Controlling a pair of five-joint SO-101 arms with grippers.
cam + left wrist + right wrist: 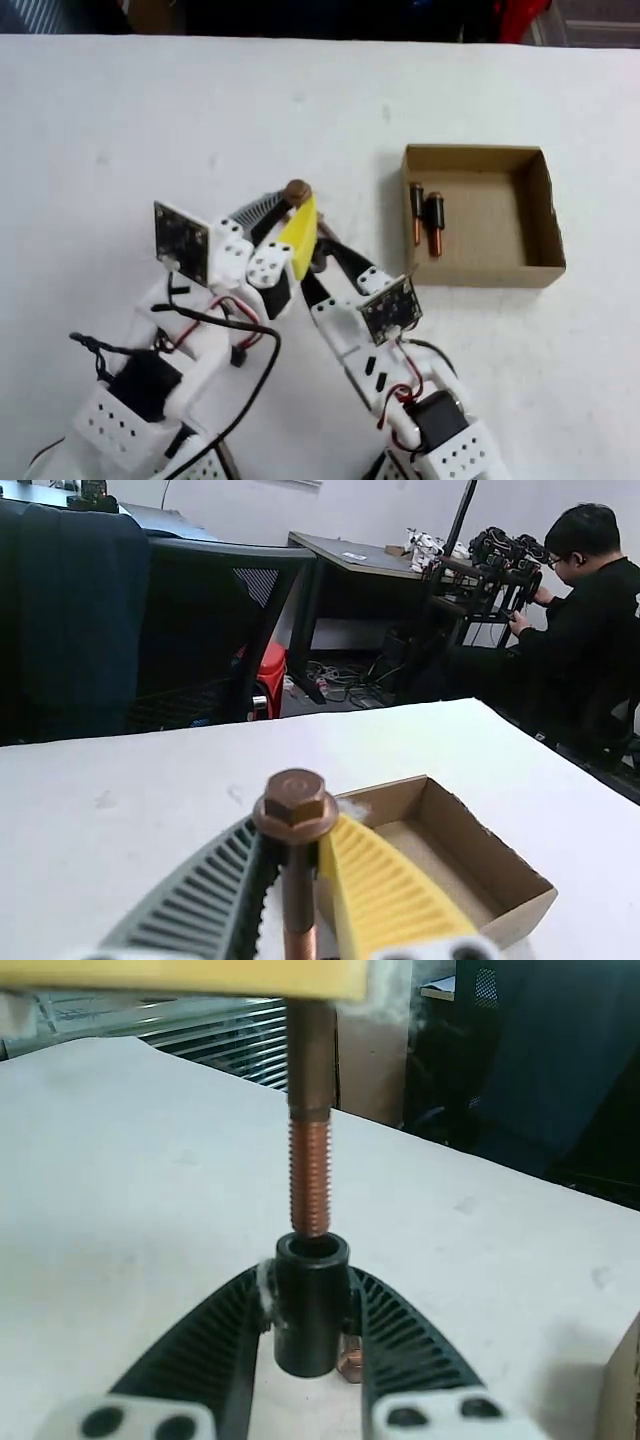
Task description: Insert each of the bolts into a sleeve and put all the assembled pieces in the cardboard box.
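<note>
Roughly at the middle of the table, a copper bolt stands upright, clamped below its head by the left gripper. Its threaded tip sits at the mouth of a black sleeve, which is clamped in the right gripper. Toward the table's right edge, a cardboard box holds two assembled pieces lying side by side.

Bolt head hidden behind yellow finger; cardboard box cut by edge.

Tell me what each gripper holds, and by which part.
The left gripper holds the copper bolt by its shank, just under the hex head. The right gripper holds the black sleeve, upright, by its sides.
</note>
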